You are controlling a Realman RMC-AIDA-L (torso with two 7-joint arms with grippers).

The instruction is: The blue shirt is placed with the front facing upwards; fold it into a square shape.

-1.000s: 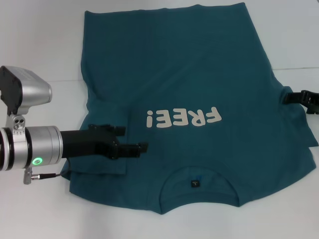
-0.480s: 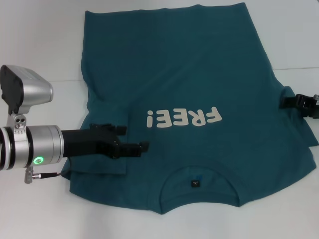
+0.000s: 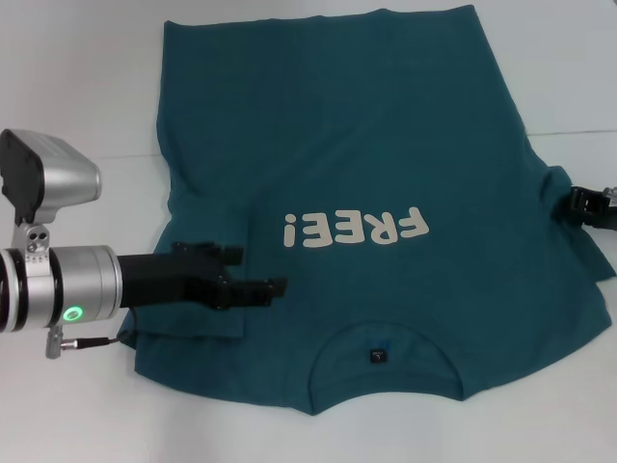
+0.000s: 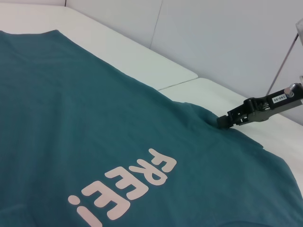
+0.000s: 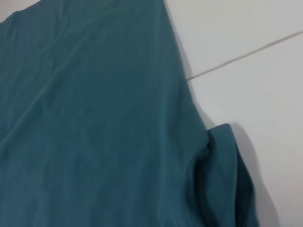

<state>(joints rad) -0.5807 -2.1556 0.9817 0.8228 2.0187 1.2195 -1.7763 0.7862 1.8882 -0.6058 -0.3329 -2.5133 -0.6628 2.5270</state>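
Change: right gripper (image 3: 578, 204) has drawn back toward the right edge of the shirt over the last second, with less of it showing than before; the left gripper has hardly shifted.
Blue shirt (image 3: 386, 145): lies flat on the white table (image 3: 87, 77), front up, collar at the near edge and hem at the far edge, so the cream "FREE!" print (image 3: 355, 230) reads upside down from where the robot stands.
Left sleeve (image 3: 207, 289): folded inward over the body of the shirt, its edge running just left of the print.
Left gripper (image 3: 258, 272): reaches in from the left, low over the folded sleeve; its two black fingers (image 3: 255, 289) are spread a little apart with nothing between them.
Right gripper, detail: sits at the right sleeve seam, tip touching or just above the cloth; I cannot tell whether its fingers are apart or together.
Right sleeve (image 5: 222, 179): bunched and partly doubled over at the shirt's right edge.
Neck tag (image 3: 377, 356): small and dark, inside the collar at the near side.
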